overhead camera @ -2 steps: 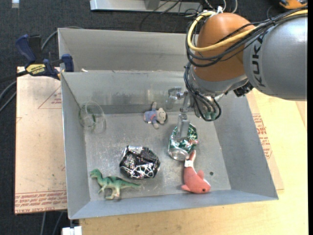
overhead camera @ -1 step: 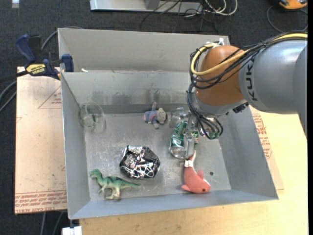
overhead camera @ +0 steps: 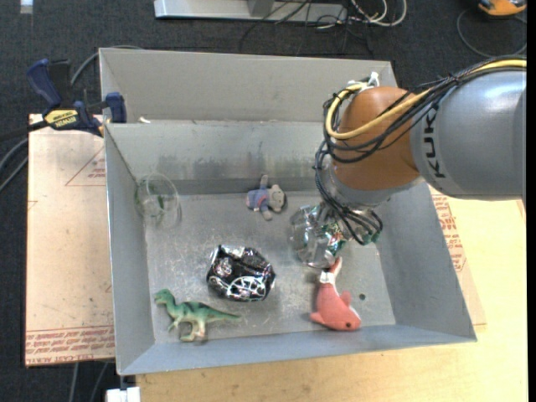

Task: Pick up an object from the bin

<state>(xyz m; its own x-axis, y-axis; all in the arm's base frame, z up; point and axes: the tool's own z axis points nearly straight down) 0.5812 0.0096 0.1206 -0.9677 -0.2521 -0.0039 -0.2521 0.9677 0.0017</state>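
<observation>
My gripper (overhead camera: 311, 239) hangs low in the right half of the bin, under the arm's orange cover. Just below it lies a pink whale-shaped toy (overhead camera: 336, 308), whose raised tail reaches up to the gripper's lower edge; I cannot tell whether they touch. To the gripper's left lies a crumpled black packet with white and red print (overhead camera: 241, 275). A small grey and purple plush animal (overhead camera: 266, 198) lies up and to the left of the gripper, near the back wall.
A green toy dinosaur (overhead camera: 191, 311) lies by the front left corner. A clear plastic cup (overhead camera: 157, 199) rests against the left wall. Bare bin floor shows between the packet and the gripper and along the right wall.
</observation>
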